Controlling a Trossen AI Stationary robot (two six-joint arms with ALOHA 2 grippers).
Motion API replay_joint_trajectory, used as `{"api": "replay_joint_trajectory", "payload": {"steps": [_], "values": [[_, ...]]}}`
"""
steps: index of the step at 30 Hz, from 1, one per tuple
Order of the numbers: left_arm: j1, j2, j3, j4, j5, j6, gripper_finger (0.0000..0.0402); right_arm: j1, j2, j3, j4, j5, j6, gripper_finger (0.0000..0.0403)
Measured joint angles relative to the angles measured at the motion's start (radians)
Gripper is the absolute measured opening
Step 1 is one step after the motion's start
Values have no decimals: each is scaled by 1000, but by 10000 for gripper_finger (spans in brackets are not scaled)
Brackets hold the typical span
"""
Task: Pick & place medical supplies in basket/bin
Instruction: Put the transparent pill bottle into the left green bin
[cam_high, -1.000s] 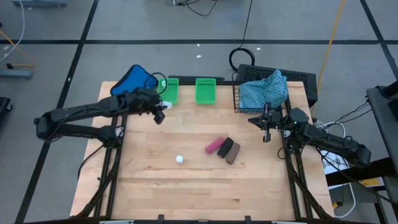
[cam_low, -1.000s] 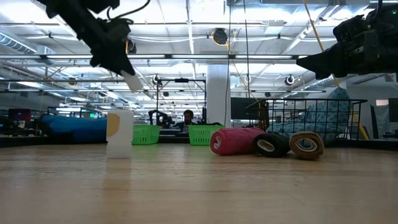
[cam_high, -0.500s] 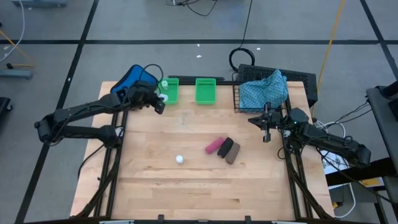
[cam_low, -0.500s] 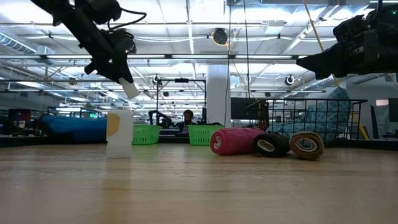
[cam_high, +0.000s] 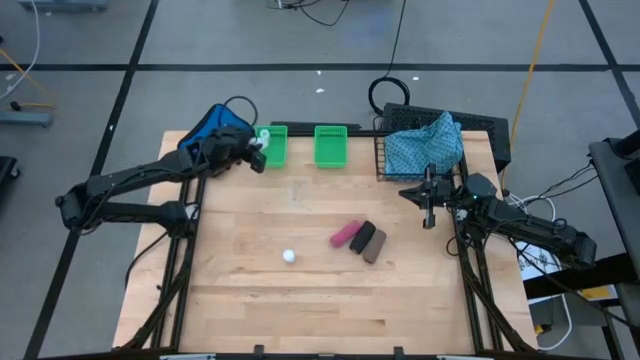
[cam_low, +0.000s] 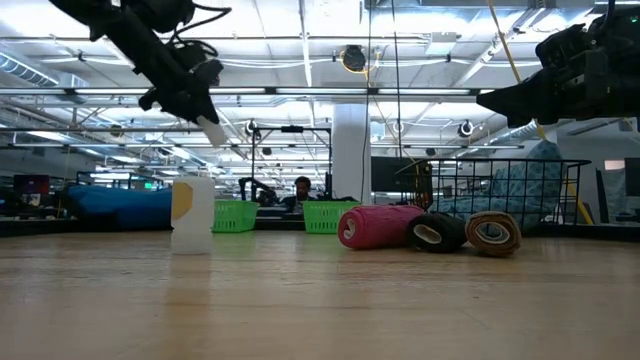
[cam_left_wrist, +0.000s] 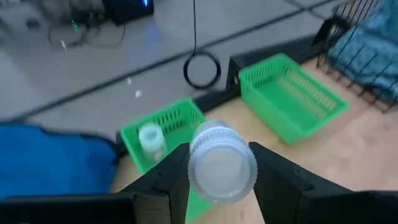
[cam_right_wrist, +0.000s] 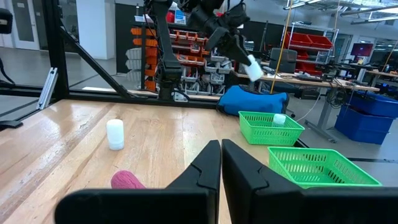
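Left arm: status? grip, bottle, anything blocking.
Left gripper shut on a white bottle, raised over the near green bin, which already holds one bottle. Right gripper shut, idle by the wire basket. Path unobstructed.

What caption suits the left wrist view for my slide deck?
Left gripper holds a white bottle above a green bin that already contains another bottle.

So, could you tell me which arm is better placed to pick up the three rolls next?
The right, probably. The right gripper hangs shut and empty beside the basket, nearer the rolls. The left gripper is shut on a white bottle above the left green bin.
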Motion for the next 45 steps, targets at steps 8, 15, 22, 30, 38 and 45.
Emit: {"api": "replay_joint_trajectory", "payload": {"steps": [8,15,22,30,38,45], "values": [[0,28,2,256,-3,183,150,0,0,0,0,0,0,7],[0,123,2,527,-4,372,150,0,0,0,0,0,0,8],[54,228,4,728,-11,380,150,0,0,0,0,0,0,6],[191,339,198,268,-6,178,150,0,0,0,0,0,0,7],[256,535,387,-98,136,65,150,0,0,0,0,0,0,8],[252,683,439,-167,171,27,150,0,0,0,0,0,0,8]]}}
